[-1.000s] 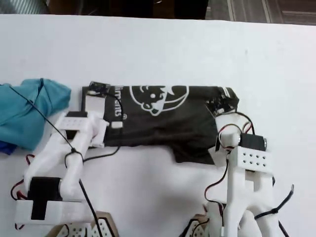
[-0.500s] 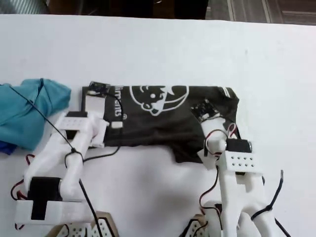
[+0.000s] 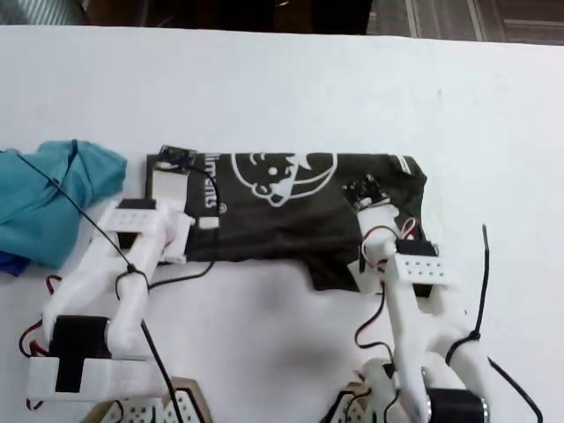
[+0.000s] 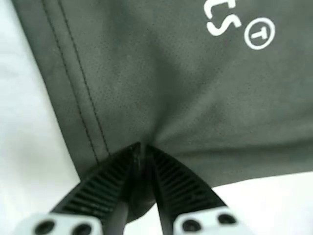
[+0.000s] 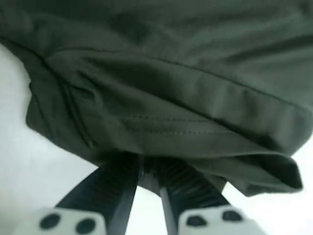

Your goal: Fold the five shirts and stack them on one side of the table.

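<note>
black shirt [image 3: 282,207] sits print-up in the middle of the table [image 3: 291,88], left gripper [image 4: 142,152] & right gripper [image 5: 146,165] both pinched tight on its near edge, w/ teal shirt [image 3: 53,198] bunched up at the left side

A black shirt [image 3: 282,211] lies folded into a wide band across the middle of the white counter [image 3: 308,88], with its white cartoon print [image 3: 282,174] and lettering facing up. A smaller flap juts from its near edge. The stitched hem puckers where the left gripper [image 4: 142,147] pinches it, and layered folds bunch in the closed right gripper [image 5: 142,159]. A teal shirt [image 3: 53,198] sits crumpled near the lettered end — blue cloth [image 3: 7,262] peeks from under it.
</note>
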You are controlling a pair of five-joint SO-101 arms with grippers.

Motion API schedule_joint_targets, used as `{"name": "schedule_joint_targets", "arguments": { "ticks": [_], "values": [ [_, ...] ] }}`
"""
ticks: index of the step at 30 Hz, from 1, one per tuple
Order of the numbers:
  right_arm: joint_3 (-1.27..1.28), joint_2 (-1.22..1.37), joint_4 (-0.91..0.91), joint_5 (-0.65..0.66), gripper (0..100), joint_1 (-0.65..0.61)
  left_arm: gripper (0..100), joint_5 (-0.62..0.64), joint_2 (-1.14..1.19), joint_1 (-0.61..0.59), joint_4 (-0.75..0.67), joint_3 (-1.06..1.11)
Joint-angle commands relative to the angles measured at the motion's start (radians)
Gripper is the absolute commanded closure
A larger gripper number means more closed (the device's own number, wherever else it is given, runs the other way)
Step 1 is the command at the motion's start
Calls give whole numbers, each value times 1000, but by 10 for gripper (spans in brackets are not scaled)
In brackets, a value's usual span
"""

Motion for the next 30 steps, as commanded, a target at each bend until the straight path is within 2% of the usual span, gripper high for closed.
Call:
{"name": "schedule_joint_targets", "arguments": {
  "ticks": [1,7,15,18,21,24,27,30],
  "values": [
    [-83,16,2,-54,978,-7,974,6,-11,-18,-18,2],
    [-244,8,56,-157,978,-10,974,6,-11,-18,-18,2],
    [-359,108,-13,-161,978,-8,974,6,-11,-18,-18,2],
    [-408,107,77,-155,978,-7,974,6,-11,-18,-18,2],
    [-496,93,280,-149,977,-8,974,6,-11,-18,-18,2],
    [-552,99,440,-46,916,-10,974,6,-11,-18,-18,2],
    [-534,101,475,127,815,-5,974,6,-11,-18,-18,2],
    [-485,101,447,287,817,-4,974,6,-11,-18,-18,2]
  ]
}}
